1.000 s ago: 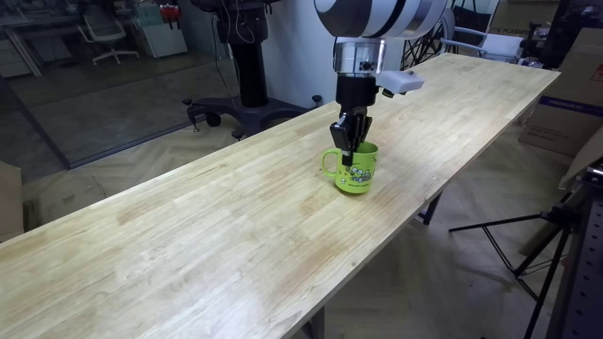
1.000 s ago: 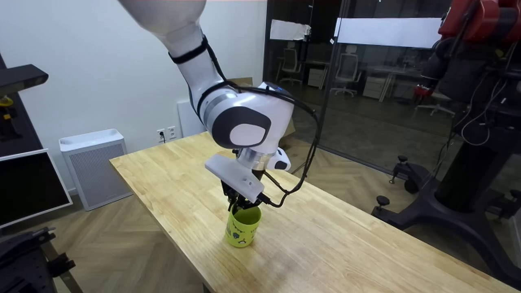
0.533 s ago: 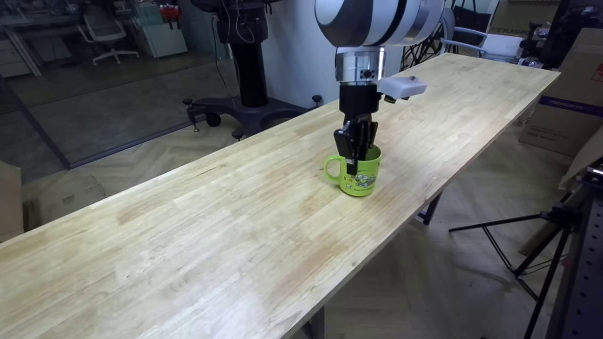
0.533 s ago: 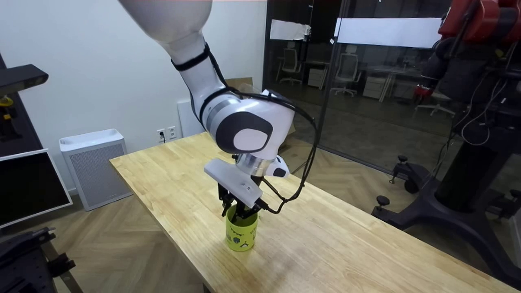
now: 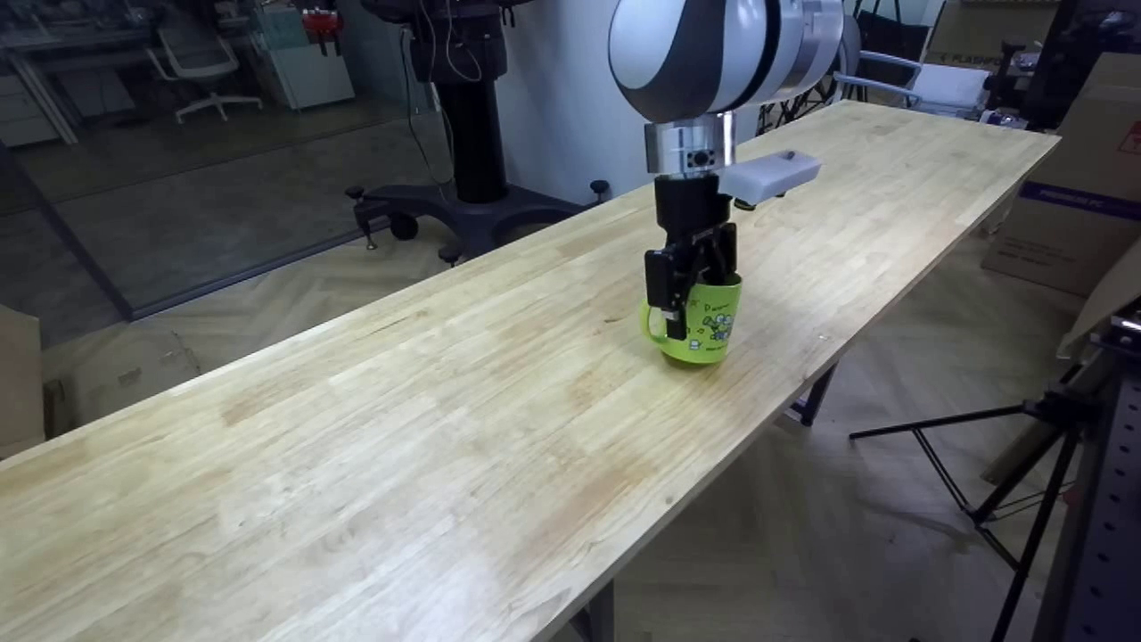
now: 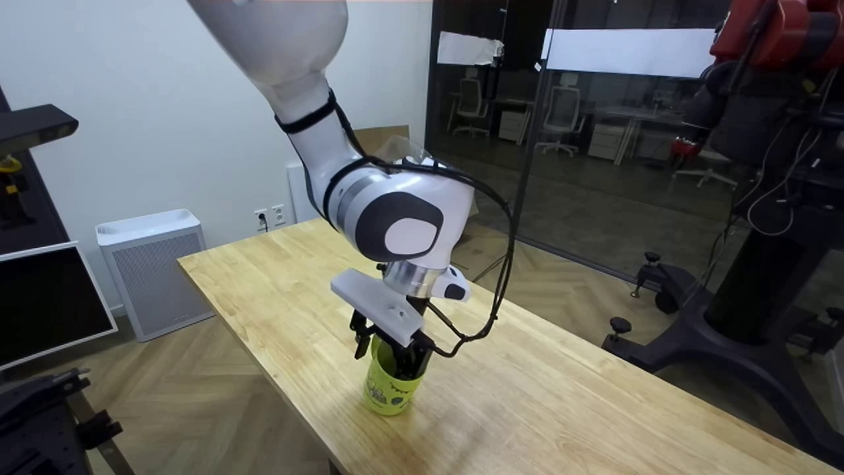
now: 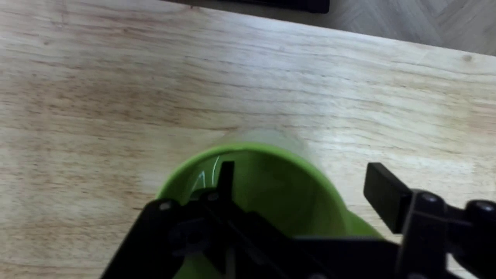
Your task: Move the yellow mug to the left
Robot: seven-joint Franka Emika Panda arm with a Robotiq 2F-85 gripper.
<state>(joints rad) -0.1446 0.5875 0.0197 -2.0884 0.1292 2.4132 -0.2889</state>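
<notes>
The yellow mug [image 5: 710,323], lime green with printed cartoon figures, stands on the wooden table in both exterior views and looks slightly tilted. Its handle [image 5: 650,323] is partly behind a finger. My gripper [image 7: 304,186] is open astride the mug's wall. In the wrist view one black finger reaches inside the mug, while the pad [image 7: 387,197] of the other stays outside, apart from the wall, on the handle side. An exterior view likewise has one finger down in the mug [image 6: 386,394] and one outside it. The mug's lower inside is mostly hidden by the fingers.
The long wooden table [image 5: 401,428] runs diagonally, its near edge fairly close to the mug. A tripod [image 5: 989,499] and cardboard boxes [image 5: 1070,178] stand beyond that edge. A dark wheeled stand [image 6: 745,330] is on the far side.
My gripper's fingers have spread from closed to wide, and the arm has come lower. The mug has shifted a little and turned, and it leans slightly more than before.
</notes>
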